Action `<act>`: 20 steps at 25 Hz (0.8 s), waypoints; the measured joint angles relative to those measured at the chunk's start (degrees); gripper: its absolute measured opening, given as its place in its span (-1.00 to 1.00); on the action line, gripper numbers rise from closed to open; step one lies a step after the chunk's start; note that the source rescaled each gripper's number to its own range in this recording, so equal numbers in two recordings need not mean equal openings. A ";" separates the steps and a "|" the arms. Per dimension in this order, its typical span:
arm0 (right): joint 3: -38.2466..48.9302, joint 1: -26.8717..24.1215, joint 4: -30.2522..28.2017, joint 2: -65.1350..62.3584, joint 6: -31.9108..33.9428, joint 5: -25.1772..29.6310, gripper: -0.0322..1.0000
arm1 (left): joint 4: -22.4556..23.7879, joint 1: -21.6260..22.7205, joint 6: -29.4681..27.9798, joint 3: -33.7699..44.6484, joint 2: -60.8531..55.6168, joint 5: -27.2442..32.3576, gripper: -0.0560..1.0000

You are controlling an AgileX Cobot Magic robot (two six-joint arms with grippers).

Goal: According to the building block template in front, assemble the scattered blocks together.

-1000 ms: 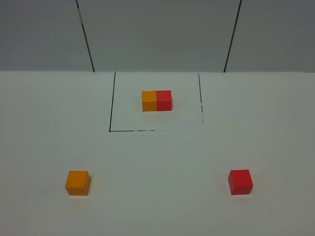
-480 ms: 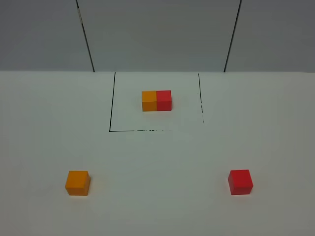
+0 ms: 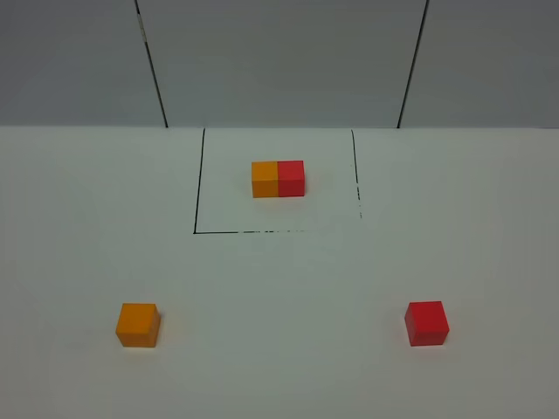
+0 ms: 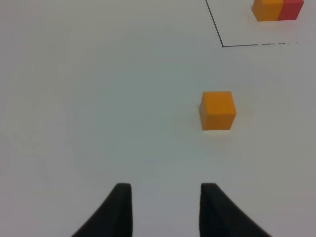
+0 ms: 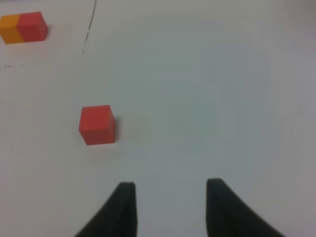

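The building block template (image 3: 278, 179) sits inside the black square (image 3: 196, 192) at the back of the table (image 3: 279, 375), orange left and red right, so the robot can copy it. The orange cube (image 3: 138, 325) waits near the left gripper (image 4: 166, 186). The red cube (image 3: 427, 323) waits near the right gripper (image 5: 171, 183) (the two cubes are well apart). Both grippers have their fingers spread and hold nothing, ready to grab.

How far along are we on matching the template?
Done: nothing; the template pair sits in the marked square. In hand: nothing; left tool and right tool are empty, jaws apart. Left: bring the loose orange cube and red cube, far apart, together, orange left.
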 joint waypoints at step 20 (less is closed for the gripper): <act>0.00 0.00 0.00 0.00 0.00 0.00 -0.94 | -0.11 0.00 2.33 0.00 0.54 0.00 0.67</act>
